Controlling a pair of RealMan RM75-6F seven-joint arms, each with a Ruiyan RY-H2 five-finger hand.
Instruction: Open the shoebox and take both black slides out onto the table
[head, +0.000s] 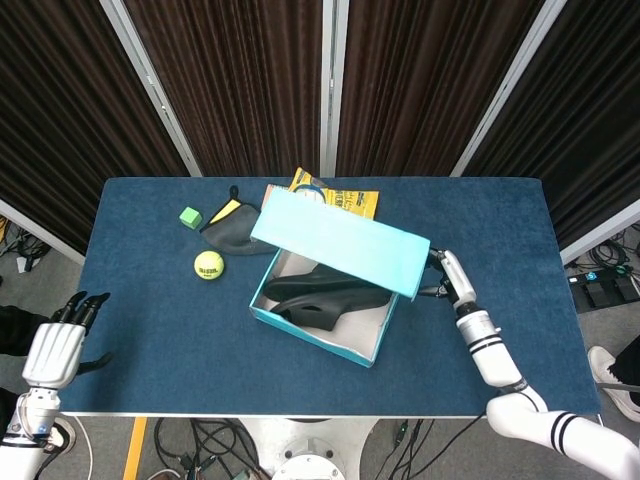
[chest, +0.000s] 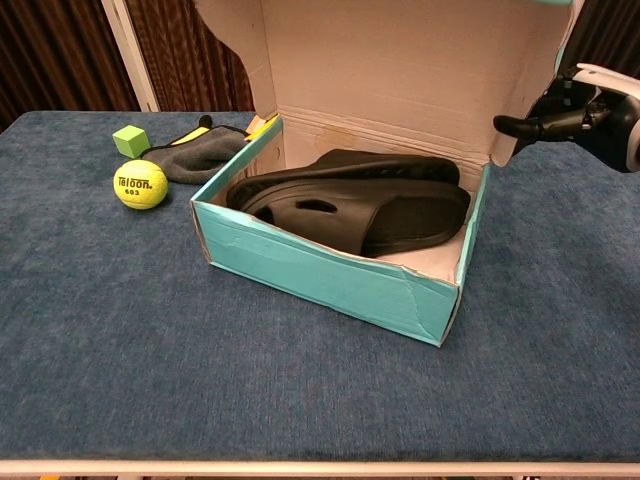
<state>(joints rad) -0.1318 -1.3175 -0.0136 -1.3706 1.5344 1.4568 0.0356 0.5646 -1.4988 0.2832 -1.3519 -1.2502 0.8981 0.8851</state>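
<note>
Chest view, nearest first: the turquoise shoebox (chest: 330, 275) stands open on the blue table (chest: 120, 380), its lid (chest: 400, 60) raised upright on the far side. Two black slides (chest: 355, 205) lie inside the box, one resting partly on the other, neither yet on the table.

At the near left edge of the head view, the left hand (head: 55, 345) hangs beside the table, holding nothing, its dark fingers (head: 80, 303) pointing away and slightly spread.

To the right of the box, the right hand (head: 450, 277) reaches the right end of the lid; in the chest view a dark fingertip (chest: 515, 124) touches the lid's side flap. Whether the other fingers press or pinch the lid cannot be told, as the lid hides them.

To the left of the box sits a yellow tennis ball (chest: 139, 184), well apart from it. Just beyond the ball lies a small green cube (chest: 130, 139), and beside that a dark grey pouch (chest: 195, 157) with a yellow edge.

Farthest off, a yellow snack bag (head: 335, 196) shows partly behind the raised lid, in front of the dark curtains (head: 230, 80).
</note>
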